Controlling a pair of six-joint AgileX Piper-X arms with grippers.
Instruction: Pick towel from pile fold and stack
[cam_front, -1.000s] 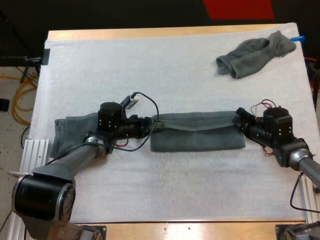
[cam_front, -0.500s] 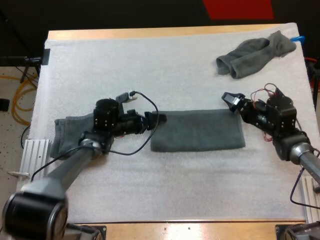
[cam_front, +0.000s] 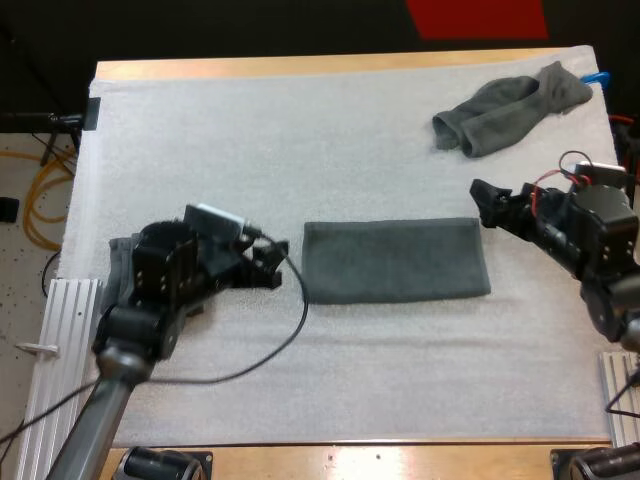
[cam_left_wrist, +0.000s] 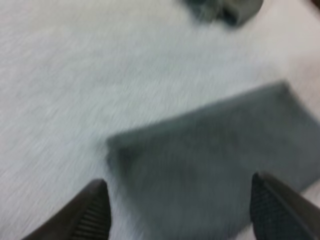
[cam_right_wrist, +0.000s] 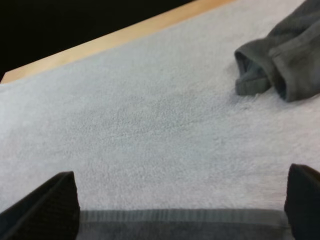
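A dark grey-green towel (cam_front: 395, 261) lies folded into a flat strip at the mat's middle. My left gripper (cam_front: 272, 265) is open just off the strip's left end, touching nothing. My right gripper (cam_front: 482, 203) is open off the strip's far right corner. In the left wrist view the open fingers (cam_left_wrist: 92, 212) stand apart over the folded towel (cam_left_wrist: 215, 150). The right wrist view has its fingers (cam_right_wrist: 47, 200) wide apart above the folded towel's hem (cam_right_wrist: 180, 222). A crumpled towel (cam_front: 510, 108) lies at the far right and appears as the crumpled towel (cam_right_wrist: 285, 60) beyond the hem.
Another grey-green towel (cam_front: 120, 265) lies at the mat's left edge, partly hidden under my left arm. The white mat (cam_front: 300, 140) is bare between the folded strip and the far wooden table edge (cam_front: 300, 66).
Both grippers opened and let go of the towel's raised edge, which dropped flat onto the strip. The left arm drew back leftward, and the right arm pulled away to the right.
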